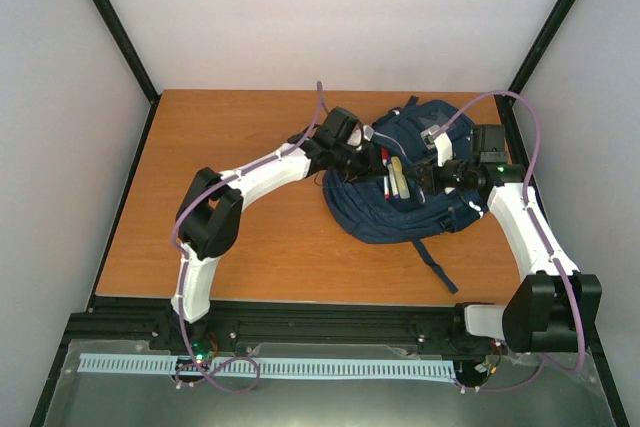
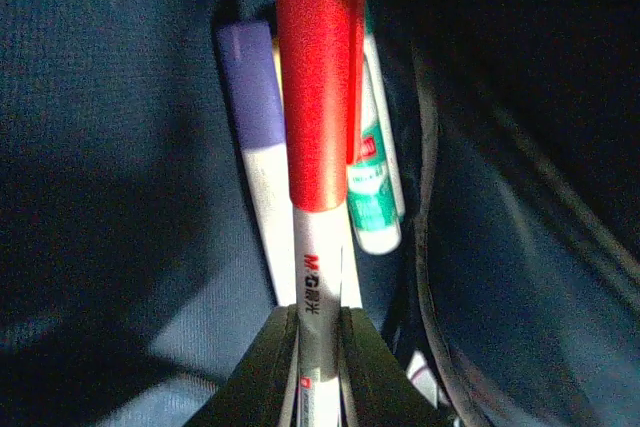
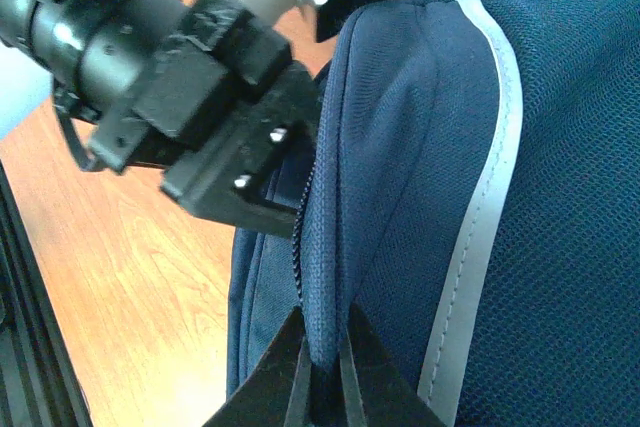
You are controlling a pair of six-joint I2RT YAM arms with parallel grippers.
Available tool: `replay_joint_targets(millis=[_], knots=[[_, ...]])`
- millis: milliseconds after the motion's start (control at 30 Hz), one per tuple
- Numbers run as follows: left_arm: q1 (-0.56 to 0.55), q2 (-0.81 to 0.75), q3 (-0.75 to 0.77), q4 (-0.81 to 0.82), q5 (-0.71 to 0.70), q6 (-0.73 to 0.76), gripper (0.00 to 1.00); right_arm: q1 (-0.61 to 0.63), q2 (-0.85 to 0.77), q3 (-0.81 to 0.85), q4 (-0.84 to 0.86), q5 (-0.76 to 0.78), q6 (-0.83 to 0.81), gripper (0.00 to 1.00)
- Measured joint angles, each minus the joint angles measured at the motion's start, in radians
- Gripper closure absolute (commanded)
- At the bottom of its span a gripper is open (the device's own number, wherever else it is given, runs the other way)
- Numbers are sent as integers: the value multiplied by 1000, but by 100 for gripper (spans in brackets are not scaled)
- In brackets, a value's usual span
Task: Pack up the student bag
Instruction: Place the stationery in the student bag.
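Student bag (image 1: 385,219): one, navy with white stripes, lying right of centre on the one wooden table (image 1: 230,177). Left gripper (image 2: 318,322) pinching one red-capped marker (image 2: 315,97) by its white barrel, against bag fabric, beside one purple-capped marker (image 2: 250,97) and one green-labelled tube (image 2: 372,197). Right gripper (image 3: 322,342) pressed together on one fold of the bag's zipper edge.

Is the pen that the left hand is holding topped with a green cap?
No, the pen pinched in the left hand has a bright red cap above its white barrel.
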Motion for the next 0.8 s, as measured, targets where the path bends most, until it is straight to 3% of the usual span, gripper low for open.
replay_joint_targets(millis=[400,633,800], knots=[[1,144,137,27,-51,-92,85,-11,0,0,7,2,-1,97],[1,149,142,28,-36,-101,62,-11,0,0,7,1,-6,97],[1,135,136,-19,-33,-40,52,-11,1,0,4,-10,-11,97]])
